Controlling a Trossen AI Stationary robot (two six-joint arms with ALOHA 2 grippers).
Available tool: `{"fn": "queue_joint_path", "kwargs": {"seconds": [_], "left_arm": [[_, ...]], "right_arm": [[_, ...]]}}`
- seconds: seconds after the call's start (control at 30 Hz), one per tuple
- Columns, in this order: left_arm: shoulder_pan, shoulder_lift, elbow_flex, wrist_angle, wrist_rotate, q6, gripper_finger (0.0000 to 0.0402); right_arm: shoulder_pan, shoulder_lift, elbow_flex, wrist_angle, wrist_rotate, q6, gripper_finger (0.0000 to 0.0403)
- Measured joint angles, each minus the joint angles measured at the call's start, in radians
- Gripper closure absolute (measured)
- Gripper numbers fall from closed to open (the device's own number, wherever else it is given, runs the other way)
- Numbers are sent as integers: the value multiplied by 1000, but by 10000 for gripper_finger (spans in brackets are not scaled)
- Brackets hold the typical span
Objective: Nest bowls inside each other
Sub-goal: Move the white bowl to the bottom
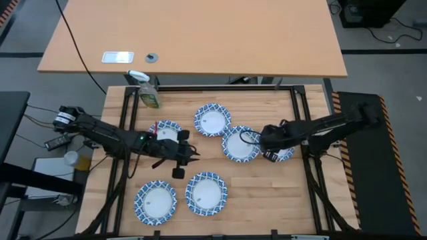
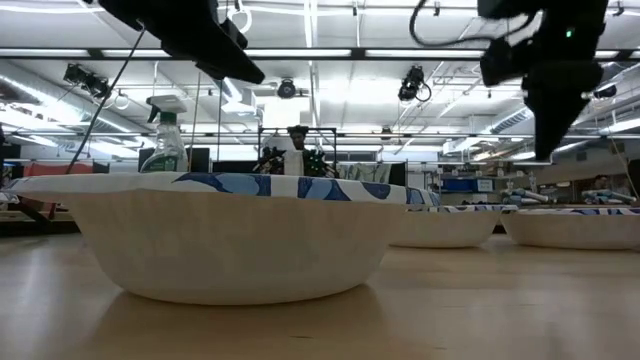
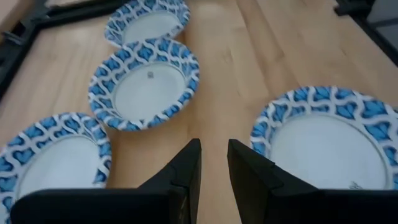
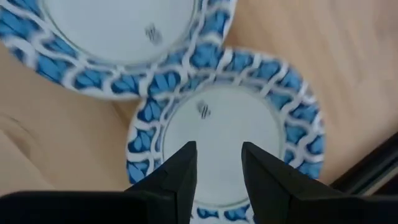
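Several blue-and-white rimmed bowls sit apart on the wooden table. Two are near the front edge (image 1: 155, 202) (image 1: 207, 193), one is toward the far side (image 1: 212, 120), and one is in the middle (image 1: 240, 143). Another (image 1: 167, 128) lies partly under my left arm. The rightmost bowl (image 4: 217, 130) has its rim lapped by the middle bowl (image 4: 124, 37). My left gripper (image 3: 214, 146) (image 1: 193, 155) hangs open above bare wood between the bowls, pointing toward the table's right. My right gripper (image 4: 219, 149) (image 1: 268, 143) is open and points down over the rightmost bowl, above it.
A green-and-white spray bottle (image 1: 148, 93) stands at the table's far left corner. Black frame rails (image 1: 303, 127) run along the table's sides. In the low view the nearest bowl (image 2: 230, 235) fills the foreground. Bare wood (image 1: 267, 193) lies at the front right.
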Motion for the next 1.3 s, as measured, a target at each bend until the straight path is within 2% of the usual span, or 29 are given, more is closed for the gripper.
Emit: {"fn": "queue_joint_path", "kwargs": {"seconds": [0.2,0.53,0.73,1.07,1.2,1.3], "left_arm": [[27,6,0,38,-2,1,317],[17,6,0,1,0,4,317],[17,6,0,-17,0,4,317],[17,6,0,-13,0,37,317],[20,6,-1,4,0,63,317],[20,6,-1,25,0,84,317]], "right_arm": [[-46,50,-104,23,-104,-33,267],[30,55,-205,187,-227,35,267],[151,55,-205,286,-343,166,267],[417,55,-205,520,-473,549,267],[475,53,-170,574,-539,555,267],[484,35,-116,476,-496,545,267]]}}
